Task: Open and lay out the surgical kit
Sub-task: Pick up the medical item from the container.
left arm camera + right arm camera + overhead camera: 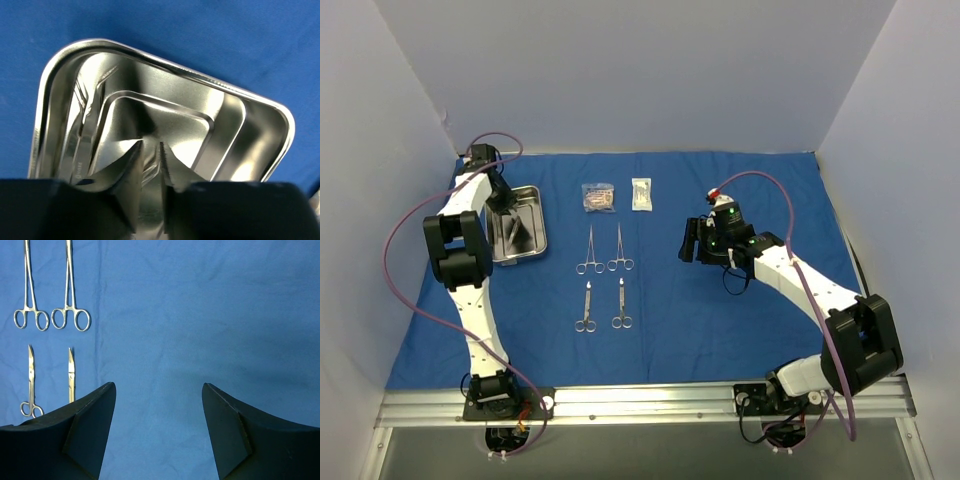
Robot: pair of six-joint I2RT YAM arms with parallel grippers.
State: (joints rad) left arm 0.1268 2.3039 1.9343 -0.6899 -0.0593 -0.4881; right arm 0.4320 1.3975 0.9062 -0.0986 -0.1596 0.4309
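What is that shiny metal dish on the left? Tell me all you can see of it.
The steel tray is small and rectangular, with rounded corners, a rolled rim and sloping walls, polished like a mirror. It sits flat and upright on the blue cloth, toward the far left. The left hand reaches down into it, fingers nearly together; whether they touch its floor is unclear. Along one inner wall thin metal strips seem to lie, though reflections make that uncertain.

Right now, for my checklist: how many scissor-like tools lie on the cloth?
4: two longer forceps side by side at the cloth's middle, two shorter scissors just nearer the arms. The tray may hide more.
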